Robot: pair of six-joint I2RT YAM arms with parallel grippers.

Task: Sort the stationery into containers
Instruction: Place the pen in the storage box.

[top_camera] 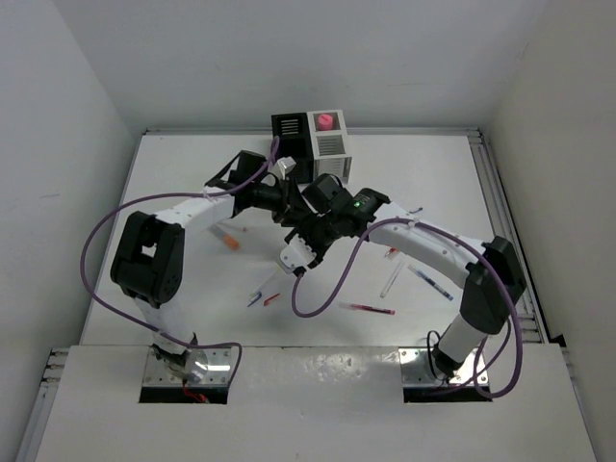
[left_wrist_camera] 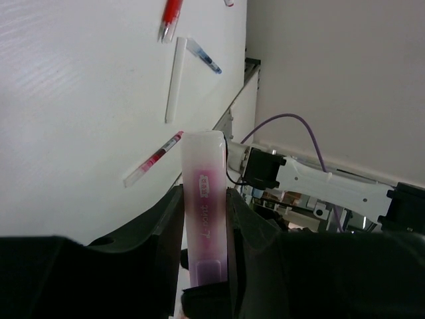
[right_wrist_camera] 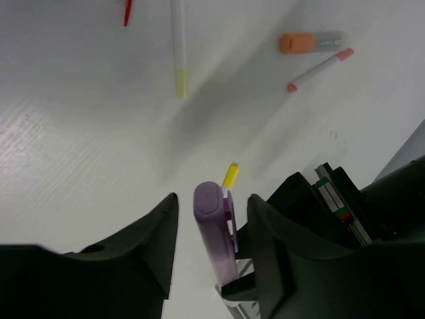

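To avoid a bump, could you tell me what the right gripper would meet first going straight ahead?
The marker between its open jaws; beyond it, probably a yellow bit, though depth is unclear.

A white table [top_camera: 433, 173] is lying between plain white walls [top_camera: 67, 96]. A metal rail [top_camera: 502, 212] is running along its right edge.

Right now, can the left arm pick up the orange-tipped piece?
Likely not yet: the left pincer is shut on a marker. The orange-tipped piece itself lies uncovered on the table nearby.
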